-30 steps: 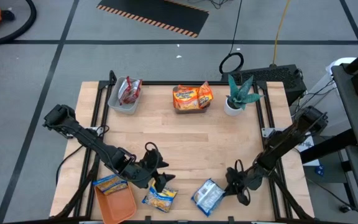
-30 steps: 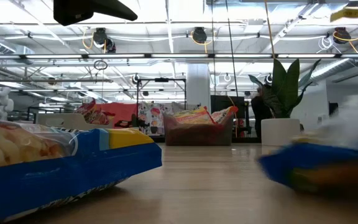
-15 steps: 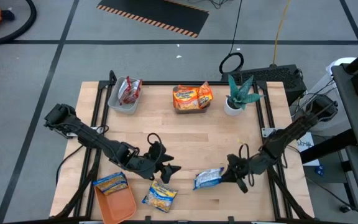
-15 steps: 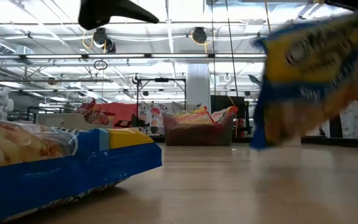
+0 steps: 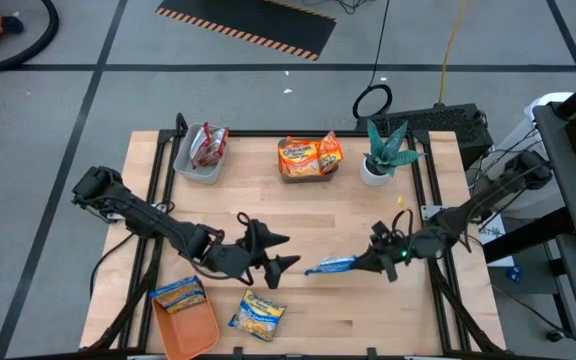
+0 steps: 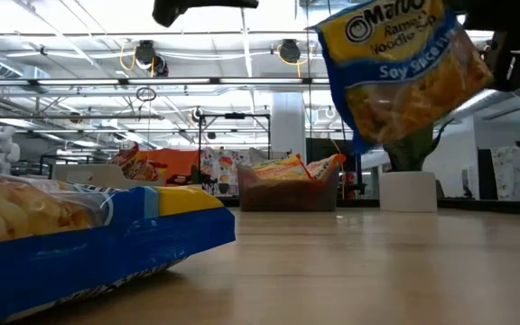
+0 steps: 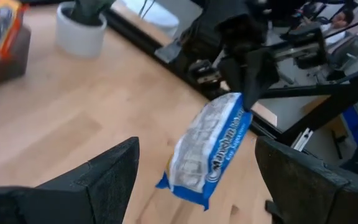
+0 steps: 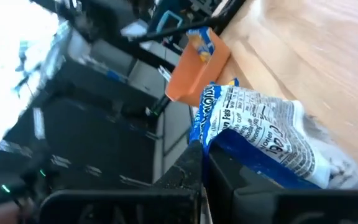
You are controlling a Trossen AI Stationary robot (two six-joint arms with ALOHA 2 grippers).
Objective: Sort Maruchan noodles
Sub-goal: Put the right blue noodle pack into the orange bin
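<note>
A blue-and-yellow Maruchan packet [image 5: 330,266] hangs in the air over the table's middle-right, shut in my right gripper [image 5: 366,264]. The low view shows its printed face [image 6: 400,68] tilted and high above the wood. My left gripper [image 5: 288,251] is open just left of the packet, fingers pointing at it without touching. A second blue packet [image 5: 256,317] lies flat near the table's near edge. A third [image 5: 178,294] rests on the rim of the orange tray [image 5: 196,332]. Red packets fill a grey bin [image 5: 200,152], orange ones a dark bin [image 5: 308,157]. My right gripper pinches the blue-and-yellow packet between its two fingers [image 8: 194,168] by one short end [image 7: 240,102]. The fingers come in roughly level from the table's right. The packet is lifted clear, turned on edge, and juts from the fingers toward my left gripper.
A potted green plant [image 5: 386,150] stands at the far right of the table. The two bins sit along the far edge, the orange tray at the near left corner. Bare wood [image 5: 338,215] lies between the bins and the grippers.
My right gripper has risen from the near edge and moved toward the table's middle, carrying the blue-and-yellow packet. The packet, flat on the wood a second ago, is now lifted clear and turned on edge. My left gripper has moved up and rightward, away from the packet lying near the near edge.
</note>
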